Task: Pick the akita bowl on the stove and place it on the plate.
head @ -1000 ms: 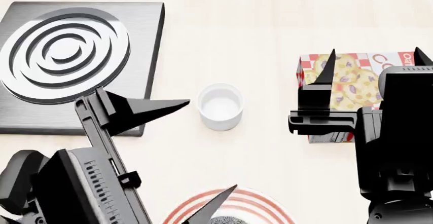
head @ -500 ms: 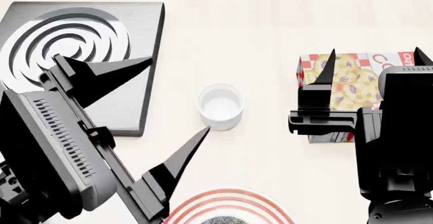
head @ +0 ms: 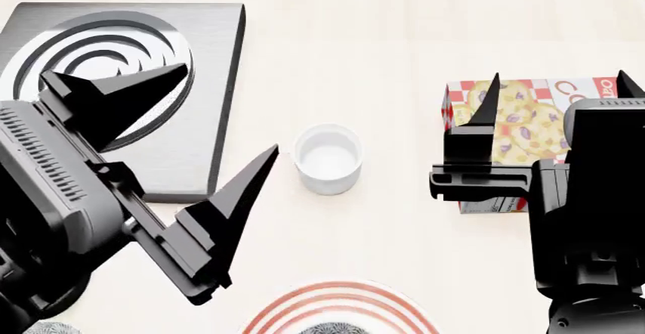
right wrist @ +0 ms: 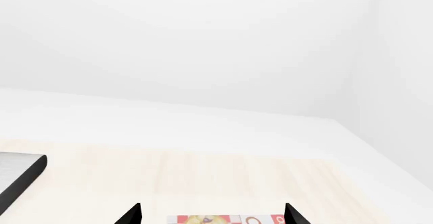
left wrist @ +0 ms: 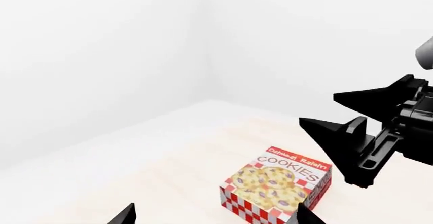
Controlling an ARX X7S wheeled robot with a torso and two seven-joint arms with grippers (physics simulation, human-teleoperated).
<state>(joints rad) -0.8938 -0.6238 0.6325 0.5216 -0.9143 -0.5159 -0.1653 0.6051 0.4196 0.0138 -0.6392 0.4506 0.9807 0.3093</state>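
- Since the left gripper [head: 226, 111] stands with its fingers spread wide and nothing between them, at the left of the head view over the lower edge of the stove [head: 217, 62], I judge the release done and the step in hand to be clearing that arm away.
- To do that well, keep the fingers apart and go up before going sideways, so that neither tip catches the white cup [head: 328, 156] near the lower fingertip at frame centre.
- The right gripper [head: 560, 92] is also spread wide and empty, at the right of the frame over the cookie box [head: 524, 122]; it need not move.
- The akita bowl [head: 325, 328] shows only as a crackled grey sliver at the bottom edge, inside the red rings of the plate [head: 302, 304]. It appears to sit there, though how squarely it sits is cut off from view.
- No bowl shows on the burner rings, part of which the left gripper hides.
- Only the head view shows the plate, bowl and cup.
- The left wrist view also shows the box's printed front, and alone shows the right gripper from the side, with its 2 fingers apart.
- The right wrist view adds just 1 stove corner, the edge of the cookie box, the bare table [head: 403, 47] and white walls.
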